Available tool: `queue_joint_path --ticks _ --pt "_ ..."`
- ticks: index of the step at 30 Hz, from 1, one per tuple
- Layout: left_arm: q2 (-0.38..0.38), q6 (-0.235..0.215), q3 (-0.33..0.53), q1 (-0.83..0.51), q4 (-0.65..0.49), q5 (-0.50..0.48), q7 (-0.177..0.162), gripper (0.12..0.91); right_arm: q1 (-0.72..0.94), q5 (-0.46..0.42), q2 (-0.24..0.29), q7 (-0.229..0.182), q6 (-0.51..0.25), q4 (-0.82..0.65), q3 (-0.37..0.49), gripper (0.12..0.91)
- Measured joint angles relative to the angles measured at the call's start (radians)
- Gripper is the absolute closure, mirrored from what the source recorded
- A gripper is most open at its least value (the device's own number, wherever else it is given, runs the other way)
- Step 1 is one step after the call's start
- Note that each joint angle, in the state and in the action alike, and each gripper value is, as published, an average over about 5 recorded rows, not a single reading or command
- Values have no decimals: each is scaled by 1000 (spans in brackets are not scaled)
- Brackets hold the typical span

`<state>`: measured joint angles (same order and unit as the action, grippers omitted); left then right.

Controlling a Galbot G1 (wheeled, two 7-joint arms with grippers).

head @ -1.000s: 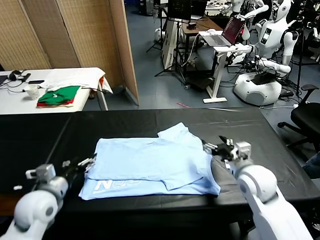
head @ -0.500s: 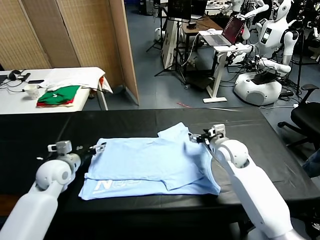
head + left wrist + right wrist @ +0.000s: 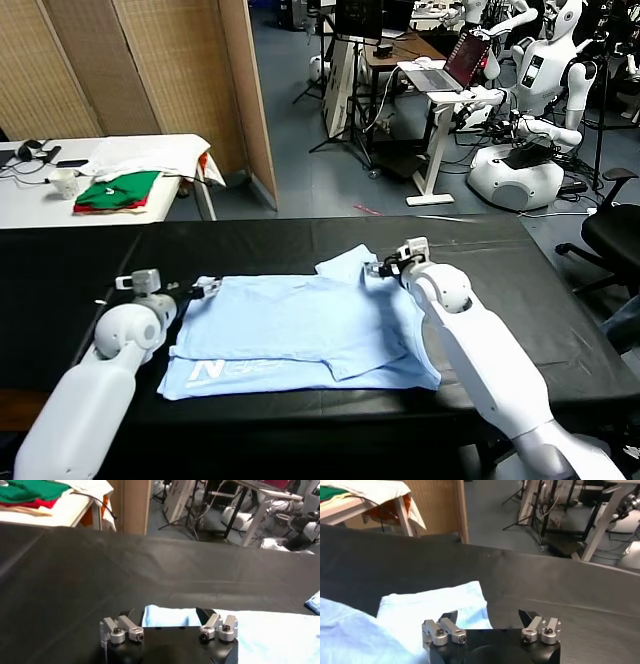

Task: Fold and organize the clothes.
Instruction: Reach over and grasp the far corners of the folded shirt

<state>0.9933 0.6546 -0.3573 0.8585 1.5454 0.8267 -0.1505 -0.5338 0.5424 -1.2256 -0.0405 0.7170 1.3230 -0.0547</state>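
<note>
A black surface point(image 3: 90, 270) fills the lower frame, with the partly folded pale blue T-shirt point(image 3: 300, 330) lying at its centre. The left gripper point(image 3: 205, 291) hangs released at the shirt's left edge, and the right gripper point(image 3: 385, 270) gapes over its upper-right sleeve.

White lettering on the T-shirt point(image 3: 300, 330), only an "N" legible.

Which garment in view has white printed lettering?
The pale sky-blue cotton T-shirt on the black table; the folded green-and-red garments on the white table behind show none.
</note>
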Motion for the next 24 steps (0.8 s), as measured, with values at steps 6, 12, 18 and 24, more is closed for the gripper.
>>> queue_joint_path --ticks 6,12,18,24 --pt "2 -2 4 -11 -24 -16 7 131 9 -3 -13 4 4 -16 2 231" --pt "4 -5 5 -4 -35 -24 9 346 16 -5 -22 9 7 -29 7 471" --pt "5 -3 5 2 -32 -24 11 717 15 -13 -27 13 0 -33 5 815" --pt "2 0 2 5 -22 -16 7 881 -6 -30 -24 26 -84 -11 -12 885"
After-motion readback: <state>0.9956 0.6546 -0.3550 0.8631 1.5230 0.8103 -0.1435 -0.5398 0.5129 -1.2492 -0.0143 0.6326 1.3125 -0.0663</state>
